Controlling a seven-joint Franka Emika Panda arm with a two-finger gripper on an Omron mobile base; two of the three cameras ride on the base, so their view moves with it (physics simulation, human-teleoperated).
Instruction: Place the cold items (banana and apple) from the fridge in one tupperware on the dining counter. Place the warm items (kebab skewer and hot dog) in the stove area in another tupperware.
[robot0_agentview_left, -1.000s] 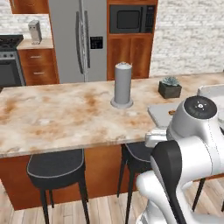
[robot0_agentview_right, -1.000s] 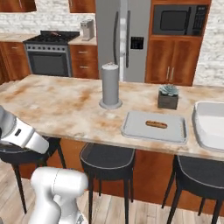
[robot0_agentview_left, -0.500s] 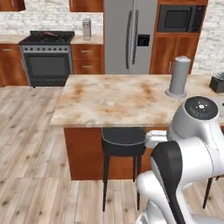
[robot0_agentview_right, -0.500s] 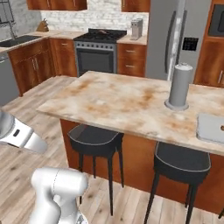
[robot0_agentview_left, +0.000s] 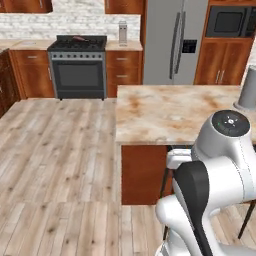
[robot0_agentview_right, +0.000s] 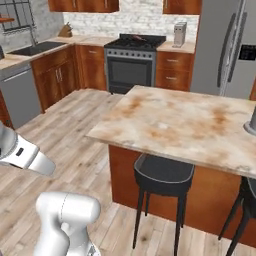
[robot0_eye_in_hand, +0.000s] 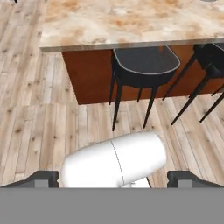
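The black stove (robot0_agentview_left: 80, 65) (robot0_agentview_right: 134, 60) stands at the back wall. A thin reddish-brown thing that looks like the kebab skewer (robot0_agentview_left: 77, 38) (robot0_agentview_right: 141, 38) lies on its grates. To the stove's right is the grey fridge (robot0_agentview_left: 175, 42) (robot0_agentview_right: 230, 47) with its doors shut, so the banana and apple are hidden. The marbled dining counter (robot0_agentview_left: 175, 112) (robot0_agentview_right: 185, 125) (robot0_eye_in_hand: 122, 22) is in front of me with its left end bare. My gripper (robot0_eye_in_hand: 114, 179) hangs low, short of the counter, open, with nothing held between its fingertips (robot0_eye_in_hand: 43, 178). The tupperware and hot dog are out of view.
Black stools (robot0_agentview_right: 162, 175) (robot0_eye_in_hand: 144, 65) are tucked under the counter. A grey cylinder (robot0_agentview_left: 248, 89) stands on the counter at the right edge of view. Wooden cabinets, a sink (robot0_agentview_right: 35, 47) and a dishwasher (robot0_agentview_right: 20, 95) line the left wall. Open wood floor (robot0_agentview_left: 60, 150) lies between counter and stove.
The whole picture has shifted: the base has driven left along the counter. The tray and plant have left the views, and more of the stove and floor has come in. The gripper stays open.
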